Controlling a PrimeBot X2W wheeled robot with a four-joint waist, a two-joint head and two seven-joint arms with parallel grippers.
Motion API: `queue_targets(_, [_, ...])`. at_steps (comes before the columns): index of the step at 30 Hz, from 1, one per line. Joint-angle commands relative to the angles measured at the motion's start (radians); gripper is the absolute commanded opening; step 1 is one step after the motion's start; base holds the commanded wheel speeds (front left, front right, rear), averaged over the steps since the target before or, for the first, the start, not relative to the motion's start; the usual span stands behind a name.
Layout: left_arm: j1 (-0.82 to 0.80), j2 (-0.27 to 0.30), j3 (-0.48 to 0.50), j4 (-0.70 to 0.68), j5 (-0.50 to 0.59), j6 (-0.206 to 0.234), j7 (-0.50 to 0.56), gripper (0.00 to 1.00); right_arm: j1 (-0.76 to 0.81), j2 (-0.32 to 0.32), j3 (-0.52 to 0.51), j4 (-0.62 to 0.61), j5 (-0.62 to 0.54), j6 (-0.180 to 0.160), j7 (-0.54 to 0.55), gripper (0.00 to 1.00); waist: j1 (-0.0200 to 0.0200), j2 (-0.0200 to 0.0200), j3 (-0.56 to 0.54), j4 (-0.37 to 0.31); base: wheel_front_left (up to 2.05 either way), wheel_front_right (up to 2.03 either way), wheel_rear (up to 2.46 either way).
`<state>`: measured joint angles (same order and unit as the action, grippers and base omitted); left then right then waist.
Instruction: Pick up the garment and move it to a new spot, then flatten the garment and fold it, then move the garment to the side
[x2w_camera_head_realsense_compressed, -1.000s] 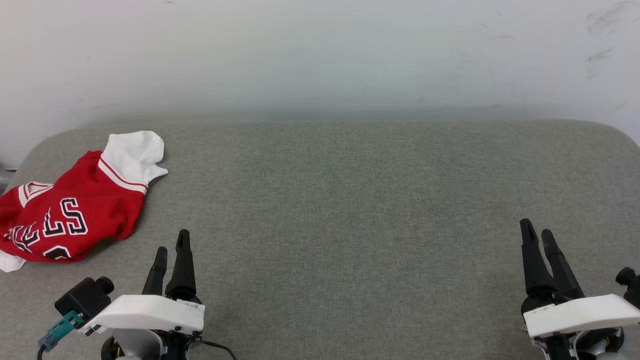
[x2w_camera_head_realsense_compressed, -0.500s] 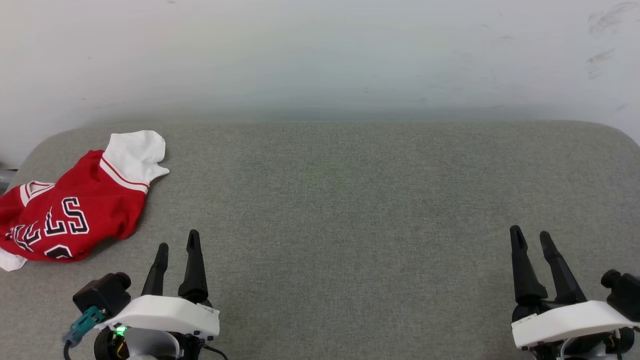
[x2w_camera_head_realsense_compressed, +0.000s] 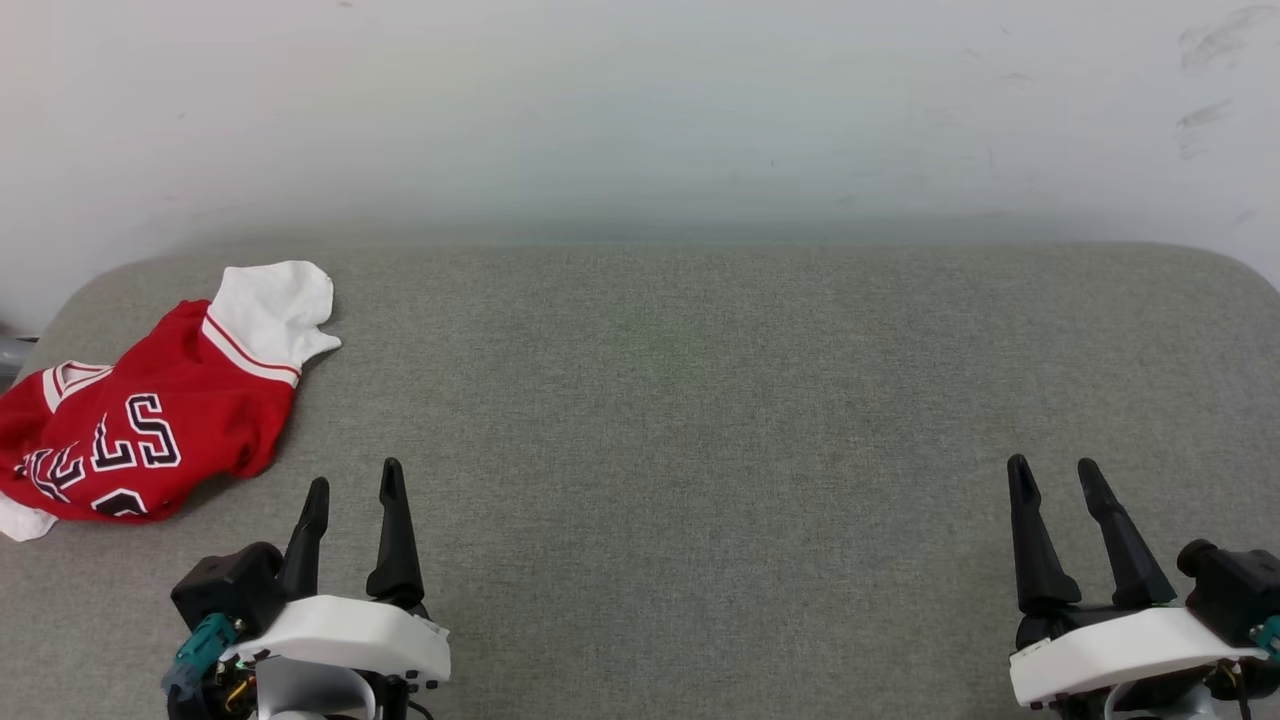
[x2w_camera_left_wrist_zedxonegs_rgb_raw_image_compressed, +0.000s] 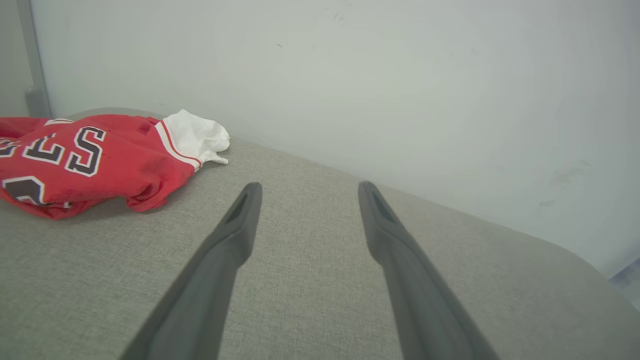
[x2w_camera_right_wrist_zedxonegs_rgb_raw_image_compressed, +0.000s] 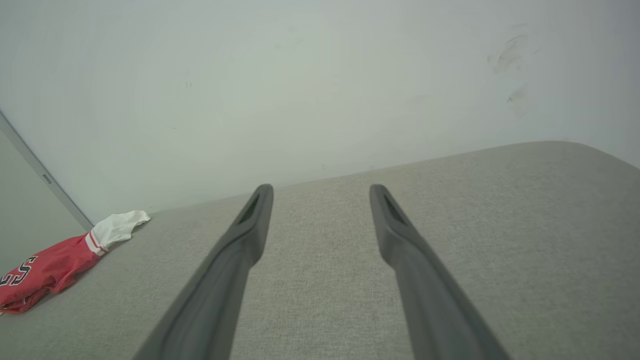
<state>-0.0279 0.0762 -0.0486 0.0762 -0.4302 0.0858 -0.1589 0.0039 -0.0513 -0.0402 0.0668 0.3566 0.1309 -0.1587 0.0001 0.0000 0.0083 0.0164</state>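
Garment (x2w_camera_head_realsense_compressed: 150, 415) crumpled, left end effector (x2w_camera_head_realsense_compressed: 355, 483) near

Left hand (x2w_camera_head_realsense_compressed: 354, 473) and right hand (x2w_camera_head_realsense_compressed: 1052, 462) hover well above the surface, fingers spread apart.

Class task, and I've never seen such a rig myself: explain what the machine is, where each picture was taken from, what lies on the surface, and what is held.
It is a two-armed robot. The wide picture comes from its head camera, looking down at a grey padded surface. The dark forks at the bottom are its left gripper and right gripper. The other two pictures come from wrist cameras, each looking along its own gripper's two fingers. A crumpled red garment with a white sleeve lies at the left, apart from both grippers. Both are open and hold nothing.
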Motion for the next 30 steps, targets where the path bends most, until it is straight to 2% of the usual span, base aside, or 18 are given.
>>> queue_targets(1, [-0.001,0.005,-0.004,-0.012,0.025,0.007,-0.009,1.0,0.003,0.001,0.003,-0.013,-0.028,0.0,-0.01,1.0,-0.0001,0.0,-0.001,0.0,0.0,0.0,0.0])
queue_targets(15, [0.014,0.01,-0.032,-0.015,0.151,0.03,-0.042,1.0,0.015,0.001,0.006,-0.027,-0.174,0.0,-0.042,1.0,-0.0001,0.0,-0.005,-0.002,0.0,0.0,0.0])
queue_targets(30, [0.03,0.005,-0.044,-0.023,0.272,0.046,-0.073,1.0,0.033,0.002,0.009,-0.04,-0.269,0.0,-0.073,1.0,-0.0001,0.0,-0.007,0.002,0.0,0.0,0.0])
